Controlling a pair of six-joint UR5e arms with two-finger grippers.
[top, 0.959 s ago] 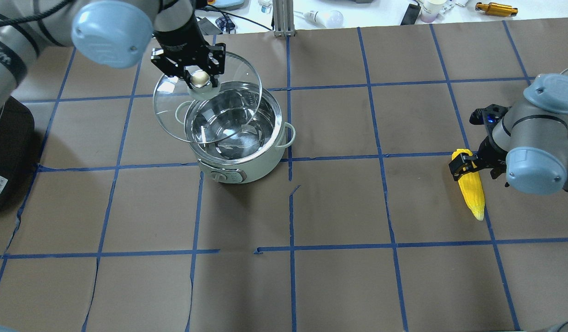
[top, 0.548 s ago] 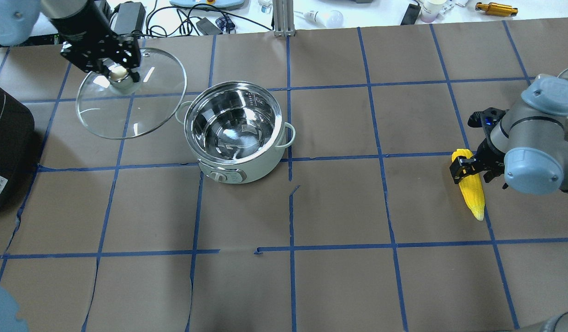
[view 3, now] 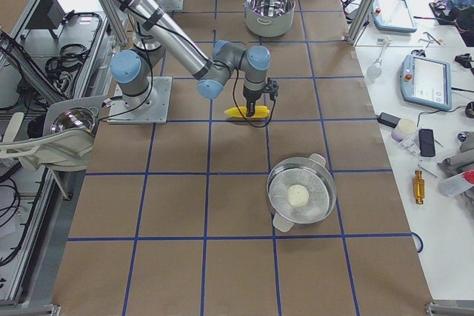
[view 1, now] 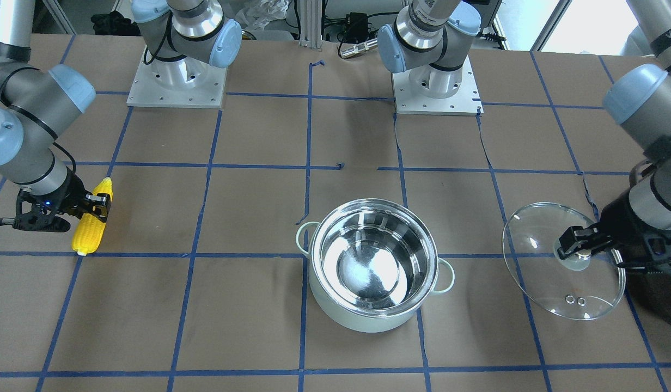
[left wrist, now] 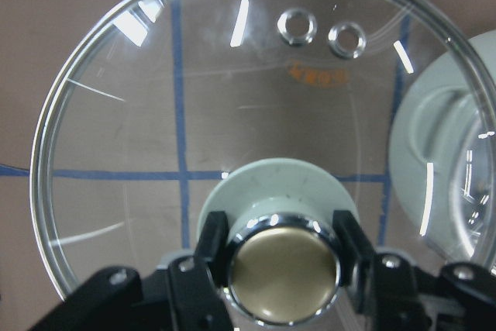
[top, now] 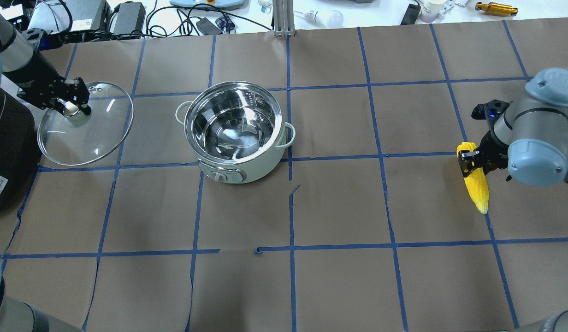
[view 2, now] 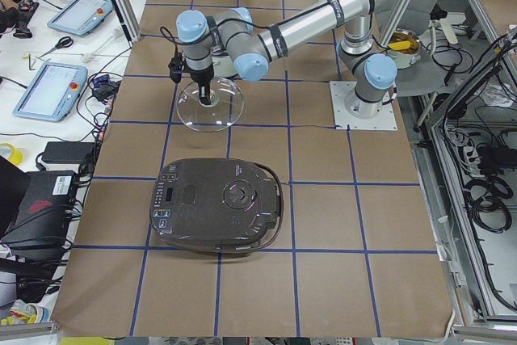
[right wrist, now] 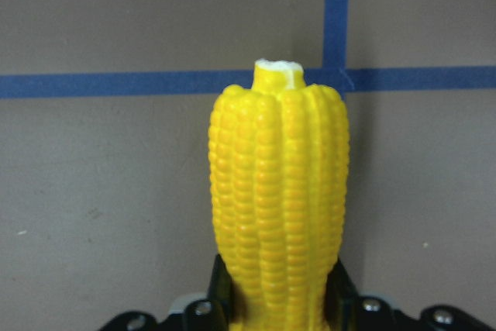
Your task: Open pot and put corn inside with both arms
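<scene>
Clamped in the left gripper [top: 72,106]: the round gold metal knob [left wrist: 283,270] of the clear glass lid [top: 92,138], with one black finger [left wrist: 213,242] pressed on each side of it. Hanging below that gripper, the lid tilted, its two small steam holes on the side away from the wrist. Contact between the lid's rim and the surface: none. Under and around the lid, brown paper surface [top: 339,207] crossed by blue tape lines [top: 378,138]. Near the left gripper, on the side away from the pot, a large glossy black appliance [view 2: 218,204] with a handle, flat on the surface. Well apart from the left gripper, toward the right gripper, the round pale mint-white pot [top: 240,171], upright and uncovered, shiny steel interior open to view, small loop handles on two sides.

Closed on the bright yellow toy corn cob [top: 478,186]: the right gripper [top: 470,161], gripping around the middle. Sticking straight out ahead of that gripper, the thicker part, ending in a small whitish stub [right wrist: 279,74] at the far tip. Cob roughly level and low over the surface; touching or just clear of it, not possible to tell. Pot well apart from the right gripper, farther from it than from the left gripper.
</scene>
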